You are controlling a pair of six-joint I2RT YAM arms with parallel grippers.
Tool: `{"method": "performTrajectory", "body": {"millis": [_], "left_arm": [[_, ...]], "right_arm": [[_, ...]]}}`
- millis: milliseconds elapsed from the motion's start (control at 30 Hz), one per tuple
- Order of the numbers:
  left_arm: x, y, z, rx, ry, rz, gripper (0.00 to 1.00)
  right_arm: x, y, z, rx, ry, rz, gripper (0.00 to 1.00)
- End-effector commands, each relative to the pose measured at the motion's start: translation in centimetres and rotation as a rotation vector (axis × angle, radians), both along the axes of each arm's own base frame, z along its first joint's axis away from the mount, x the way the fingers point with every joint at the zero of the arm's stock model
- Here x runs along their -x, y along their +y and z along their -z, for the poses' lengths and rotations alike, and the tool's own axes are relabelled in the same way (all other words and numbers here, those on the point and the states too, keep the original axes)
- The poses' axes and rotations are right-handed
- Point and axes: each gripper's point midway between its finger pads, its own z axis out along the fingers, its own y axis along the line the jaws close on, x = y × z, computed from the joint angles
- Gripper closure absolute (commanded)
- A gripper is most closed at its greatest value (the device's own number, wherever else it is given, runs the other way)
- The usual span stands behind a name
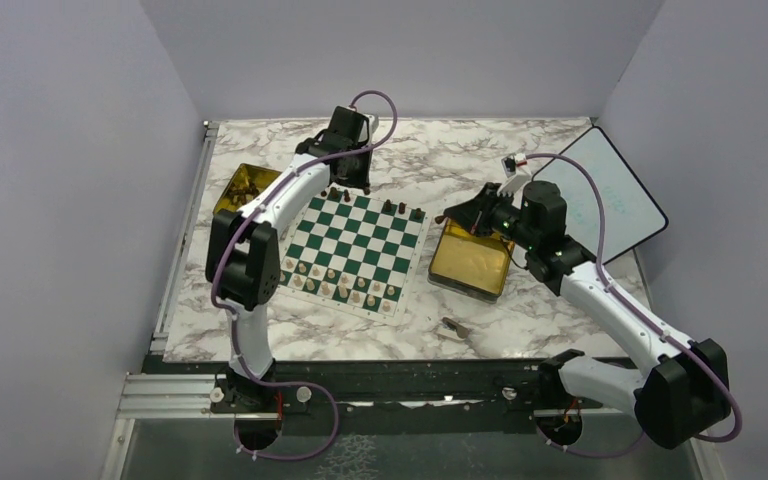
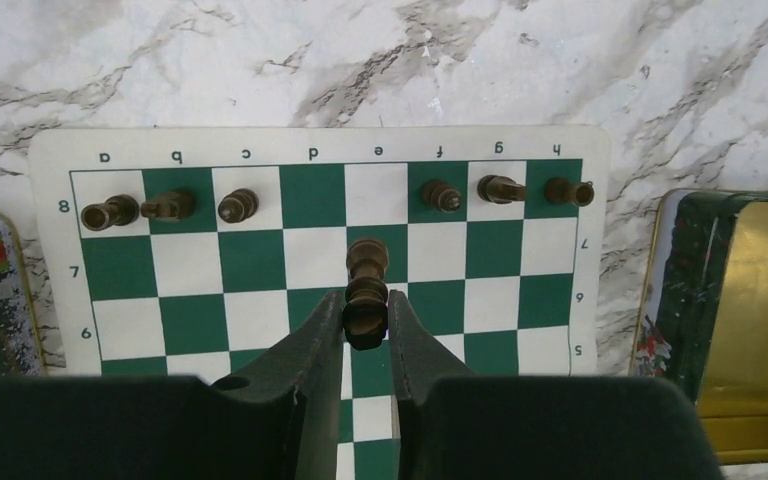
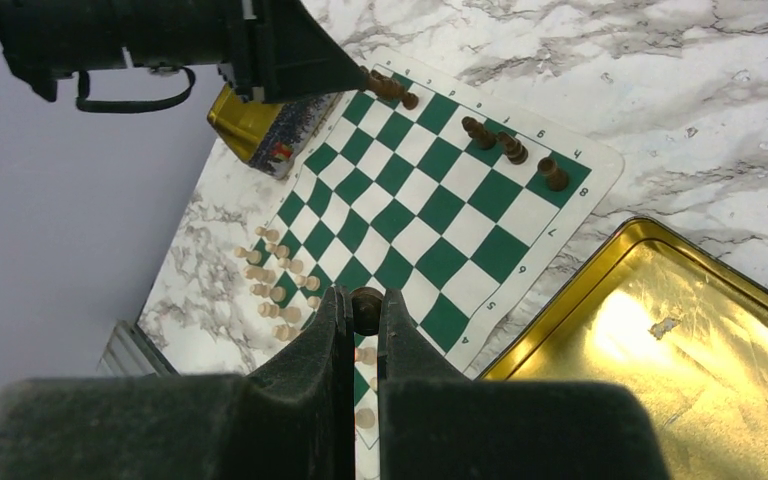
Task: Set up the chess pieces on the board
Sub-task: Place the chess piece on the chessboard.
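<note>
My corner: a marble table (image 1: 460, 140) boxed in by pale walls (image 1: 60, 150).
Its white, grey-veined top fills the middle of the overhead frame, and plain lavender-grey panels rise at left, back and right. A metal rail (image 1: 160, 395) crosses the lower left, and a dark surface (image 1: 410, 455) lies along the bottom edge. The light is soft and even.

Left hand (image 2: 367, 325) grips the top of its brown piece (image 2: 367, 268) and blocks the near rows of the board (image 2: 250, 260). Both gold tins (image 2: 750, 300) are chopped by the frame edges. The dark piece (image 3: 367, 298) in the right hand (image 3: 365, 305) is mostly buried between the fingers (image 3: 332, 330), can't tell which kind. Little thing (image 1: 455, 326) on the desk (image 1: 530, 322): too small to call.
</note>
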Motion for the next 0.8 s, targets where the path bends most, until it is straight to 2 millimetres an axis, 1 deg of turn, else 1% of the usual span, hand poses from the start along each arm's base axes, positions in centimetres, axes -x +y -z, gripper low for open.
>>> {"method": "performTrajectory", "body": {"millis": [0, 133, 367, 400, 433, 767], "left_arm": [[-0.8, -0.4, 1.1, -0.056, 0.037, 0.013, 0.83], [-1.3, -1.0, 2.0, -0.078, 0.054, 0.017, 0.83], [-1.7, -1.6, 3.4, -0.102, 0.092, 0.022, 0.83], [-1.7, -1.7, 3.4, -0.103, 0.093, 0.021, 0.83], [-1.7, -1.8, 3.8, -0.109, 0.101, 0.023, 0.83], [-1.6, -2.4, 5.0, -0.129, 0.124, 0.035, 0.82]], "right_arm": [[-0.4, -0.7, -1.4, 0.01, -0.044, 0.034, 0.95], [-0.4, -0.9, -1.4, 0.01, -0.043, 0.045, 0.95], [-0.4, -1.1, -1.2, 0.011, -0.041, 0.052, 0.95], [-0.4, -1.1, -1.2, 0.012, -0.042, 0.055, 0.95], [-0.4, -1.1, -1.2, 0.013, -0.042, 0.056, 0.95], [-0.4, -1.7, -1.9, 0.014, -0.063, 0.086, 0.95]]}}
